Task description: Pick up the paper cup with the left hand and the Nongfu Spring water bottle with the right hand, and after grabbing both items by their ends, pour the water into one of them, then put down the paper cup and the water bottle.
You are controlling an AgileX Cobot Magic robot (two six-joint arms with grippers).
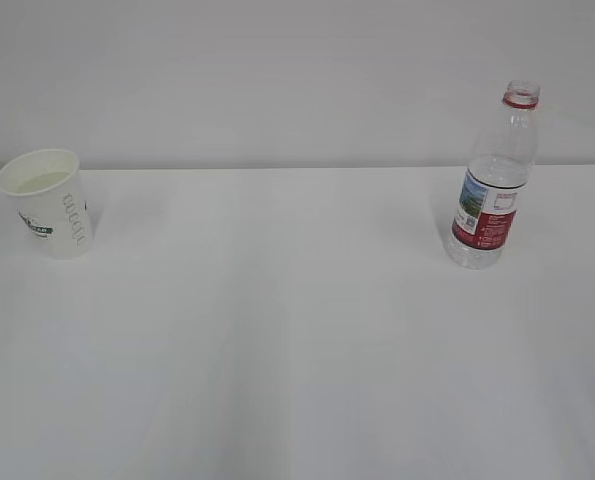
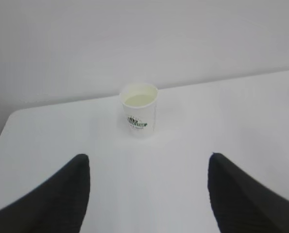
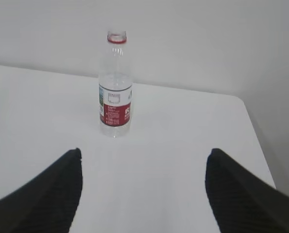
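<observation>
Standing upright on the white bench, the paper cup is at 9 o'clock and the Nongfu Spring water bottle is at 3 o'clock, well apart. The bottle has no cap. The left claw is spread wide and holds nothing, with the cup at its 12 o'clock. The right claw is spread wide too, with the bottle at its 11 o'clock.
</observation>
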